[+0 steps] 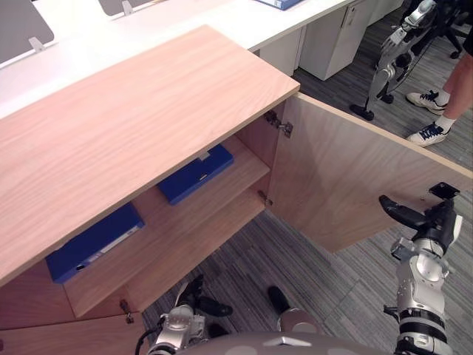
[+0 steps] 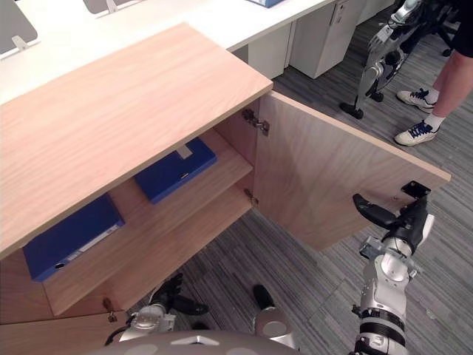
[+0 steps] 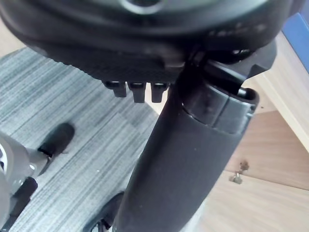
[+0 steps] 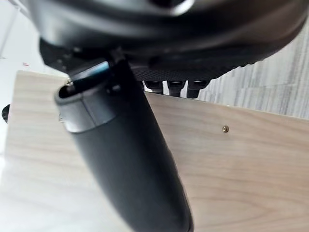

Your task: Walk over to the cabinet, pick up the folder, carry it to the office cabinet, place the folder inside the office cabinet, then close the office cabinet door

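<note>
Folder [image 1: 196, 174] lay flat on the shelf [image 1: 247, 164] in the cabinet [image 1: 133, 126], a second folder [image 1: 94, 244] left of it, so placing looked done. Right hand [image 1: 414, 218] was empty, fingers loose, thumb out, just beside the free edge of the open door [image 1: 347, 177], likely set to push it shut. Left hand [image 1: 194, 294] hung low, slack, empty. Person [image 1: 454, 89] stood well clear of the door's swing.

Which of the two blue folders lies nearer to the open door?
The folder near the hinges; the other folder lies at the shelf's left end.
</note>
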